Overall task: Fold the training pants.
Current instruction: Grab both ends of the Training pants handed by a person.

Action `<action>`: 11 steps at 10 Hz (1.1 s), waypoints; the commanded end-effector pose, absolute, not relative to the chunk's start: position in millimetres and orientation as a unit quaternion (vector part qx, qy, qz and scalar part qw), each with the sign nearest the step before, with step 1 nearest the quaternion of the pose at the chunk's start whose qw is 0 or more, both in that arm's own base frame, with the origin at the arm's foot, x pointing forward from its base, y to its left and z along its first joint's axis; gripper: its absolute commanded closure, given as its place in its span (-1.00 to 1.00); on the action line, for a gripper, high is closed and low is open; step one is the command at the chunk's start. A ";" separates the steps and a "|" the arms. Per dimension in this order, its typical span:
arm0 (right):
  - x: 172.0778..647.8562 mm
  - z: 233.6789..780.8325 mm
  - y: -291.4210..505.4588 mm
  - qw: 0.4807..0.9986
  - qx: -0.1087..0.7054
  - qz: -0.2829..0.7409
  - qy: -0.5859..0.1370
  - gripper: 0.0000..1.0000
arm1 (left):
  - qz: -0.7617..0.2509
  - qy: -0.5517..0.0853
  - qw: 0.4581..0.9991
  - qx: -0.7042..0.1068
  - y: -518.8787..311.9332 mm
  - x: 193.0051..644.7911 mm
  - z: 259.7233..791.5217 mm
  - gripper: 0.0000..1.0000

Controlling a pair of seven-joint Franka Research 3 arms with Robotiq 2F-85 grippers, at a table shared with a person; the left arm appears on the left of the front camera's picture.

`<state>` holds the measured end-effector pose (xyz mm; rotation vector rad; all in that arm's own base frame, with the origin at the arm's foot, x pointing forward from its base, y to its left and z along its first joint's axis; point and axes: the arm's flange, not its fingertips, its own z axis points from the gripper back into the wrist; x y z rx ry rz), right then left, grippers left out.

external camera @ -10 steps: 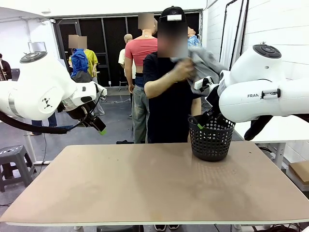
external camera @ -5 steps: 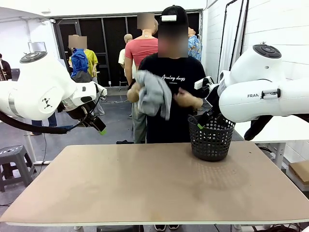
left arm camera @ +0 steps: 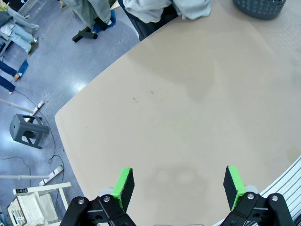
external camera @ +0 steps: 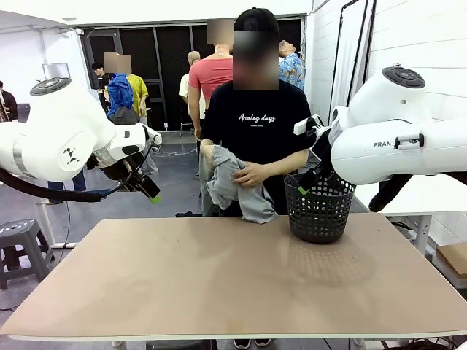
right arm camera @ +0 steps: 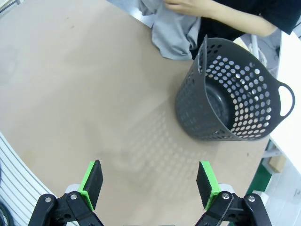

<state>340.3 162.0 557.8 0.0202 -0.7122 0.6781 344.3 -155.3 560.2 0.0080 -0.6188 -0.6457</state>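
Left gripper (left arm camera: 178, 181) hangs above the bench (external camera: 182, 284) out around 10 o'clock, fingers spread wide with nothing in them. The pants (external camera: 235, 186) are bunched up in the person's hand (external camera: 252, 175) at the 12 o'clock edge, one leg drooping just over the bench, not laid down yet. Basket (external camera: 319, 213) sits about 1 o'clock, just beside them. Right gripper (right arm camera: 149, 181) hovers near it at 2 o'clock, fingers wide apart and empty too. My take: nothing to grab until the pants lie flat mid-bench. Then go for the waistband corners, both arms together, and keep the fold clear of the basket.
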 end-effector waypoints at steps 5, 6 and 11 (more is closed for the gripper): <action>341.4 554.0 162.0 0.881 0.012 0.327 -0.342 -1.00 | -0.313 -0.300 0.901 0.002 -155.5 344.6 560.8 -1.00; 341.4 554.0 162.0 0.881 0.012 0.327 -0.342 -1.00 | -0.313 -0.300 0.901 0.002 -155.5 344.6 560.8 -1.00; 341.4 554.0 162.0 0.881 0.012 0.327 -0.342 -1.00 | -0.313 -0.300 0.901 0.002 -155.5 344.6 560.8 -1.00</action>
